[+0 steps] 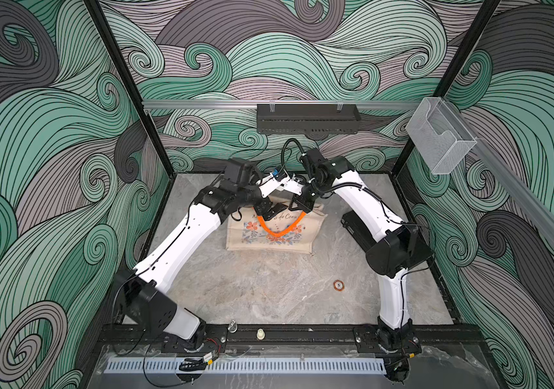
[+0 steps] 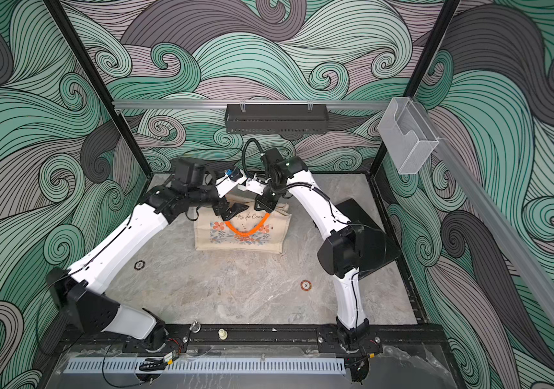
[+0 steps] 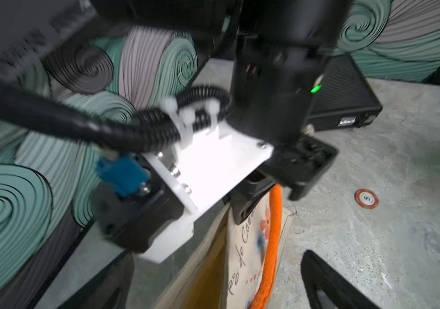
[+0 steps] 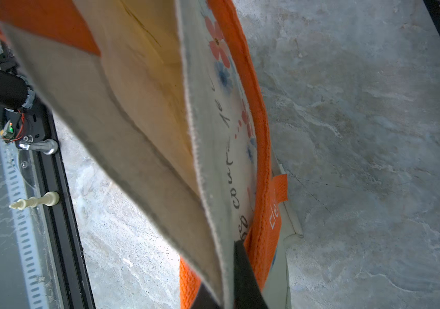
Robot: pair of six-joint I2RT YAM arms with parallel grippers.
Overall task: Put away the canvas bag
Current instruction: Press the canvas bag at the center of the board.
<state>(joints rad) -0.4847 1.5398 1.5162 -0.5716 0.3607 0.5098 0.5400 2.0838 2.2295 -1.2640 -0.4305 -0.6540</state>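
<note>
Only my right gripper (image 1: 303, 206) pinches the canvas bag (image 1: 274, 237) rim, left gripper (image 1: 271, 212) spread, so lifting may slip it.

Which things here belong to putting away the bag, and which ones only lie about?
For the job: canvas bag; right gripper, jaws shut on its top edge; left gripper, jaws open near that edge.
Lying about: flat black case; orange poker chip; white chess piece.

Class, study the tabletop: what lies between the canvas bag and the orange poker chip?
Nothing. In both top views only bare marble tabletop runs from the canvas bag to the poker chip.
</note>
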